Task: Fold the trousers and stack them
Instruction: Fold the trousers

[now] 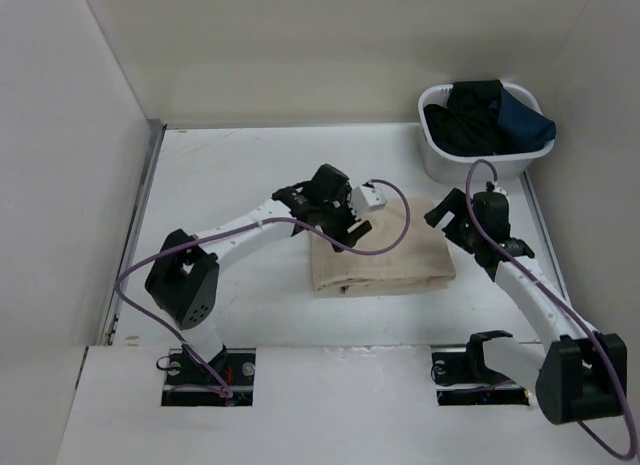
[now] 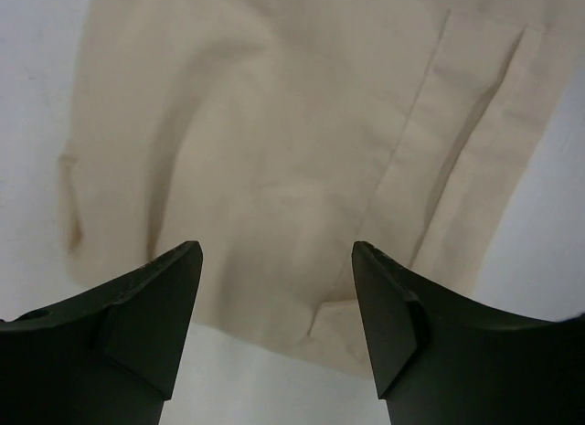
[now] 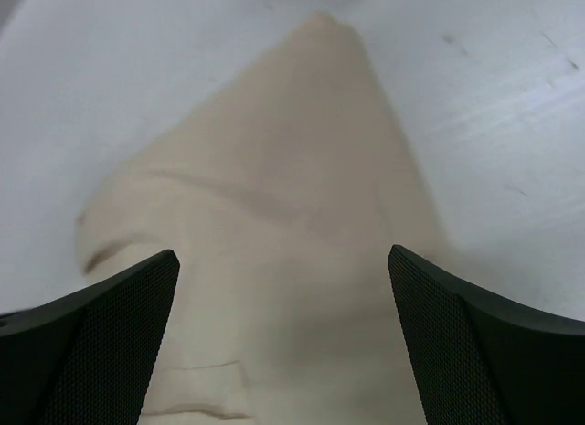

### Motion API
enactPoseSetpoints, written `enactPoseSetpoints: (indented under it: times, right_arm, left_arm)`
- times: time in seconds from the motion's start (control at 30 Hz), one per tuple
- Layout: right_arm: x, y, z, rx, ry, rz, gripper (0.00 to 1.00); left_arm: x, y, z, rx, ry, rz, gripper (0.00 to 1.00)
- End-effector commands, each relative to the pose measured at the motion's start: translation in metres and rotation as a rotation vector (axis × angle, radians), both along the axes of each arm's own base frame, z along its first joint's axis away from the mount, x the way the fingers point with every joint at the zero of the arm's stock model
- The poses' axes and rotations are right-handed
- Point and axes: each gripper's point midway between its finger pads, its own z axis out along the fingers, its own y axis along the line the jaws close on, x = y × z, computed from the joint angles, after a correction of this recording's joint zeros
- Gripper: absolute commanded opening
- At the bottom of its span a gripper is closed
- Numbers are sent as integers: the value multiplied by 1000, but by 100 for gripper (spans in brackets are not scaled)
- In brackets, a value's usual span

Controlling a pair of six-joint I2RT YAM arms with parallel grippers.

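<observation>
The beige trousers (image 1: 385,253) lie folded into a compact rectangle on the white table, between the two arms. My left gripper (image 1: 345,213) hovers over their far left corner, open and empty; the left wrist view shows the cloth (image 2: 292,142) with a pocket flap under my spread fingers (image 2: 277,288). My right gripper (image 1: 452,225) is at the fold's right edge, open and empty; the right wrist view shows the cloth (image 3: 274,224) running away below my fingers (image 3: 283,297).
A white basket (image 1: 437,162) with black and navy garments (image 1: 487,118) stands at the back right, close behind the right gripper. White walls enclose the table on the left, back and right. Purple cables loop off both arms.
</observation>
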Motion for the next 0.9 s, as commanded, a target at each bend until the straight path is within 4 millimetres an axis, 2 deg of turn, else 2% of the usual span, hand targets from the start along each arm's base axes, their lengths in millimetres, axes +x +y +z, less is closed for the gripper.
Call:
enactPoseSetpoints:
  times: [0.0,0.1,0.23,0.33,0.4,0.5,0.57,0.7,0.8,0.87]
  right_arm:
    - [-2,-3,-29,44,77,8,100]
    - [-6,-1,-57,90,148,1,100]
    - [-18,22,-76,160,197,5,100]
    - [-30,41,-84,198,208,2,100]
    - [-40,61,-84,228,214,28,98]
    - [-56,90,-78,252,213,73,97]
    - [-62,90,-70,227,196,69,100]
    - [-44,49,-50,136,134,6,100]
    - [-19,22,-43,102,122,-1,100]
    - [2,18,-46,116,138,22,100]
  left_arm:
    - [-16,-13,-23,-38,113,-41,66]
    - [-35,-6,-56,39,166,-90,63]
    - [-57,25,-90,168,183,-159,60]
    - [-54,62,-116,321,93,-181,59]
    - [-43,85,-127,408,-10,-185,59]
    - [-22,103,-118,429,-119,-149,62]
    - [-9,108,-98,390,-154,-102,63]
    - [11,117,-51,300,-191,-20,63]
    - [5,131,-40,281,-107,25,63]
    - [-9,138,-39,241,-30,43,63]
